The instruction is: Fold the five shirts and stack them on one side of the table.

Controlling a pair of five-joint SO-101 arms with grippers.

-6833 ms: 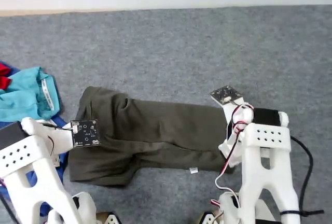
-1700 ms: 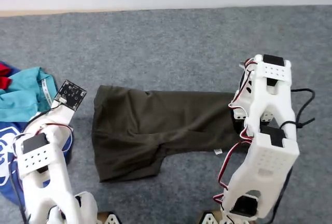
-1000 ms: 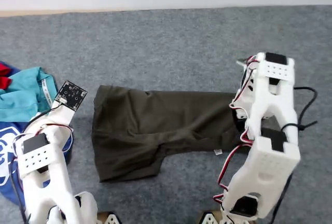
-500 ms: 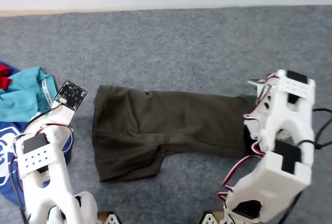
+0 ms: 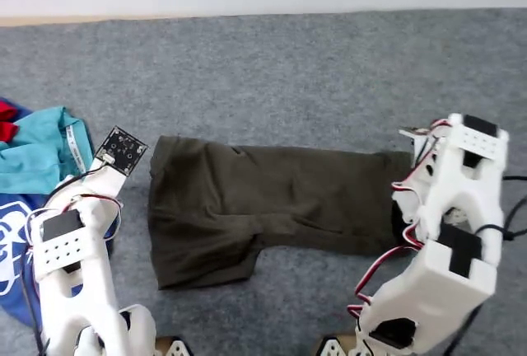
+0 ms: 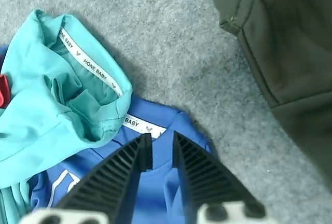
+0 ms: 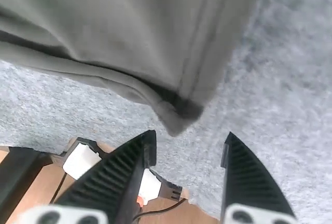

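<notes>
An olive shirt (image 5: 272, 199) lies folded into a long strip across the grey mat (image 5: 288, 76). The right arm (image 5: 449, 208) stands at the strip's right end. My right gripper (image 7: 188, 137) is open just off the shirt's corner hem (image 7: 176, 115), with nothing between its fingers. The left arm (image 5: 74, 232) stands left of the shirt. My left gripper (image 6: 161, 138) hangs with its fingers nearly together and nothing in them, over a blue shirt (image 6: 88, 156) beside a teal shirt (image 6: 52, 94). The olive shirt's sleeve edge (image 6: 290, 42) lies apart from it.
At the table's left edge is a heap of a teal shirt (image 5: 41, 154), a blue shirt (image 5: 12, 249) and a red piece (image 5: 6, 121). Bare mat stretches behind the olive shirt. The wooden table edge (image 7: 31, 182) with cables lies beyond the mat near the right arm.
The right arm has moved to the right and drawn the whole shirt along; the small white tag no longer shows. The left arm has moved farther out over the table.
</notes>
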